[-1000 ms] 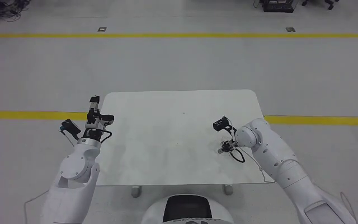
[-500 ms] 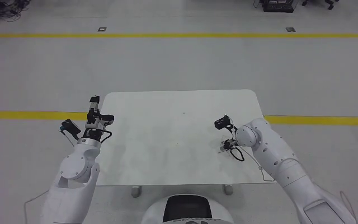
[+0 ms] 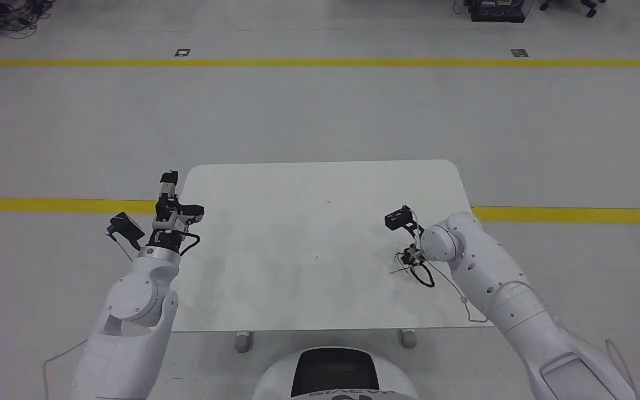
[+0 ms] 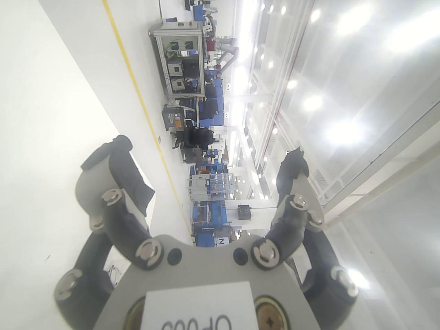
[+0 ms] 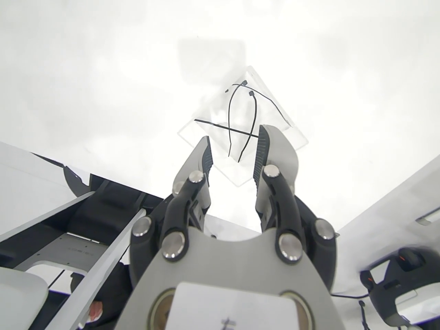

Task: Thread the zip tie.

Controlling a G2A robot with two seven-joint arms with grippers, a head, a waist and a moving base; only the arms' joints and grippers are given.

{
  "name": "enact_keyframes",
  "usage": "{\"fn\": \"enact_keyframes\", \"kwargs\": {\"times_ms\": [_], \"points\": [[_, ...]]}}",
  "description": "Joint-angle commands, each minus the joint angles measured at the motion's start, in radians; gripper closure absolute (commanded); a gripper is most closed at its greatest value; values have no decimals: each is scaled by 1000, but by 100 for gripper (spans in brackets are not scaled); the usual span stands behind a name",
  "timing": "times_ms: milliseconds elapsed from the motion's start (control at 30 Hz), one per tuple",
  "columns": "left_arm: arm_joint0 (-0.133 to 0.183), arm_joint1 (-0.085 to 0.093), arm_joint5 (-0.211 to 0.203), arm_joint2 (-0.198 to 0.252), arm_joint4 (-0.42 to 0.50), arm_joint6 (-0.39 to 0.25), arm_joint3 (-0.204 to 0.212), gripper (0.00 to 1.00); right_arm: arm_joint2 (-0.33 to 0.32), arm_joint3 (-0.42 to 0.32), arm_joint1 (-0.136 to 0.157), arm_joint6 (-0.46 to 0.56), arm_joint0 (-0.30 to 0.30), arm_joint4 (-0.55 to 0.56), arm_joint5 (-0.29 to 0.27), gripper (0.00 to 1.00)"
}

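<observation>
The right claw (image 5: 233, 134) is held partly open, its jaws set apart with nothing gripped between them. Just ahead of it, a clear sheet (image 5: 256, 78) is laid flat on the white bench (image 3: 300, 240). Four black zip ties (image 5: 254, 111) are spread across the sheet and cross one another. The tail ends of two of them are seen in the gap between the jaws. A third runs straight across in front of the jaw tips. Whether any tie is touched by the claw cannot be told. The left claw (image 4: 208, 149) is held wide open and nothing is gripped in it. It is kept well apart from the ties, with the bench's edge just beside it.
</observation>
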State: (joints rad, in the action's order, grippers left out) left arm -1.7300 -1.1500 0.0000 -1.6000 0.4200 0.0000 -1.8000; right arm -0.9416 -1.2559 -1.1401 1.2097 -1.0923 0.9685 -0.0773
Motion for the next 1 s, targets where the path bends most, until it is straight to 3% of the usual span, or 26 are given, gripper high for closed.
{"fn": "enact_keyframes", "kwargs": {"times_ms": [0, 967], "points": [[0, 0, 0, 0, 0, 0, 0, 0, 7, 15, -4, -5, 8, -4, 0, 74], [0, 0, 0, 0, 0, 0, 0, 0, 82, 168, -47, -40, 71, -32, -4, 83]]}}
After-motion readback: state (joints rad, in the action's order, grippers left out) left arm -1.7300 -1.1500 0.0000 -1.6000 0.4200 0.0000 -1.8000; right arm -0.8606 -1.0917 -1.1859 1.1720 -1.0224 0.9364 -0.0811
